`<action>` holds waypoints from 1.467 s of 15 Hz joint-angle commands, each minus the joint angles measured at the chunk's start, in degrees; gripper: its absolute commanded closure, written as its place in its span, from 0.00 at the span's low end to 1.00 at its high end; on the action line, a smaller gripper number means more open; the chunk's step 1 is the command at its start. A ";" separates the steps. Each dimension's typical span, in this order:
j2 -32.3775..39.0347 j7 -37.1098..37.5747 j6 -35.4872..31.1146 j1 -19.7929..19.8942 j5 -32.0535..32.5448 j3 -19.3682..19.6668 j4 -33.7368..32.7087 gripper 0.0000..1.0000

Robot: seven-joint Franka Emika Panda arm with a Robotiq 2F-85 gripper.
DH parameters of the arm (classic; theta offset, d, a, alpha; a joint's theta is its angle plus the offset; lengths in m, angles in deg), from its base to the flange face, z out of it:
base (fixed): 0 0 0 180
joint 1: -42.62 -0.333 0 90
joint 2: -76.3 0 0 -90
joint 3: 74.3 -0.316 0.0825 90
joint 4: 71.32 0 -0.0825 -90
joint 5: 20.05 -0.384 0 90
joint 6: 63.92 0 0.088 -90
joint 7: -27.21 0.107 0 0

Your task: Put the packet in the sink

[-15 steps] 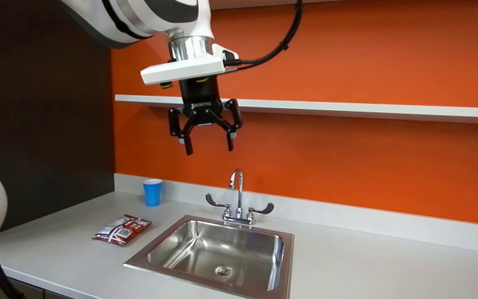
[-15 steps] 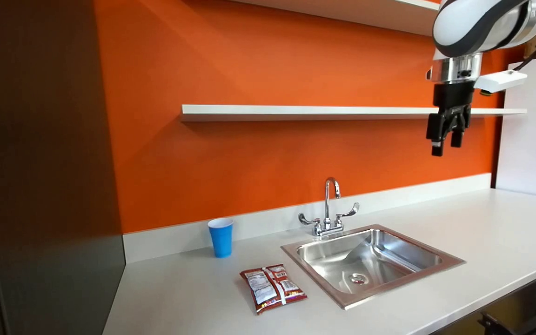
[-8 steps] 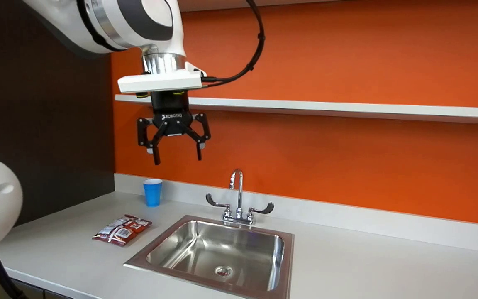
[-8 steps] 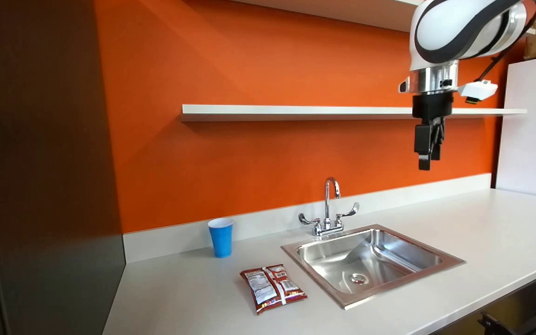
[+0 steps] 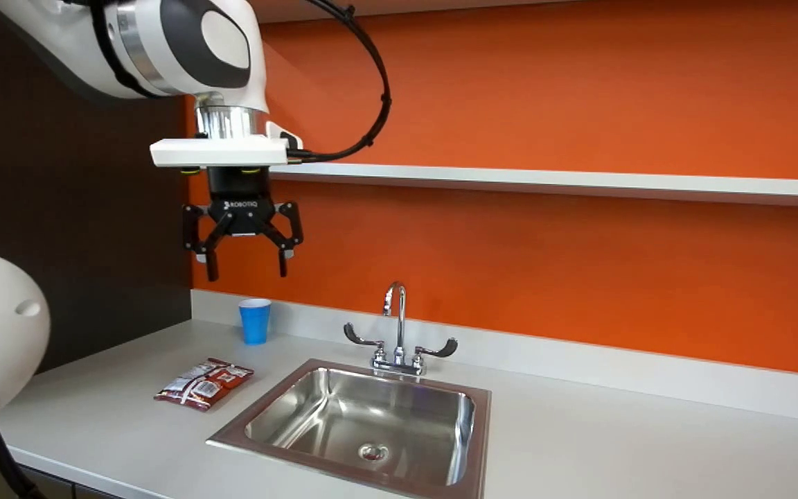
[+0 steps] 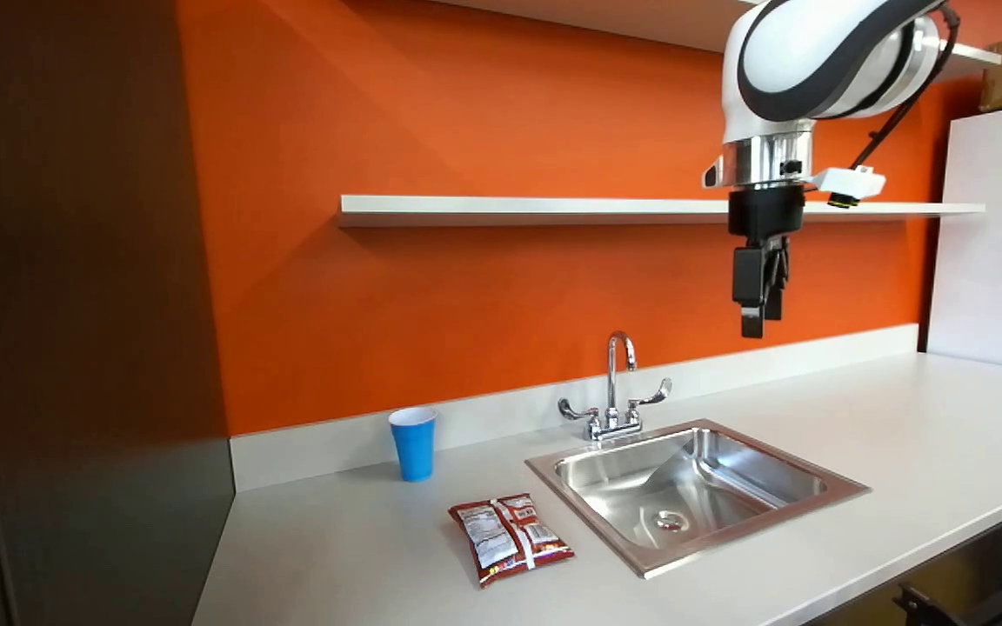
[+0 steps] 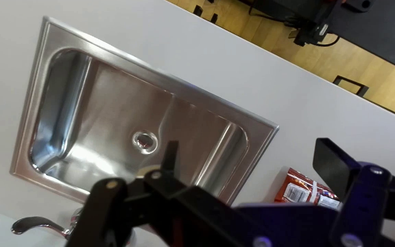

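Note:
The red packet (image 5: 205, 383) with white and dark markings lies flat on the counter beside the sink in both exterior views (image 6: 510, 539). In the wrist view the packet (image 7: 297, 190) is partly hidden by my gripper. The steel sink (image 5: 271, 400) shows its bare basin and drain in both exterior views; its rim (image 6: 601, 523) is near the packet. The wrist view also shows the sink (image 7: 261, 137). My gripper (image 5: 247, 275) is open, empty and pointing down, high above the counter in both exterior views (image 6: 762, 325). In the wrist view its fingers (image 7: 247, 152) are spread wide.
A blue cup (image 5: 255, 324) stands behind the packet near the backsplash. A chrome faucet (image 5: 400, 333) with two handles rises at the sink's back edge. A white shelf (image 6: 553, 207) runs along the orange wall behind the arm. A dark panel (image 5: 73, 208) closes one side.
My gripper has moved left and somewhat lower in both exterior views, toward the packet's side, and has turned slightly. It stays open. The packet, cup and sink have not moved.

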 commanded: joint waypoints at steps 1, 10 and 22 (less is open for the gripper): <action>0.49 4.21 -0.50 -1.40 -3.05 -3.57 1.83 0.00; 10.18 9.26 -10.03 -6.18 -8.32 -9.64 3.01 0.00; 33.41 20.38 -28.48 -4.93 -6.15 -15.06 -4.47 0.00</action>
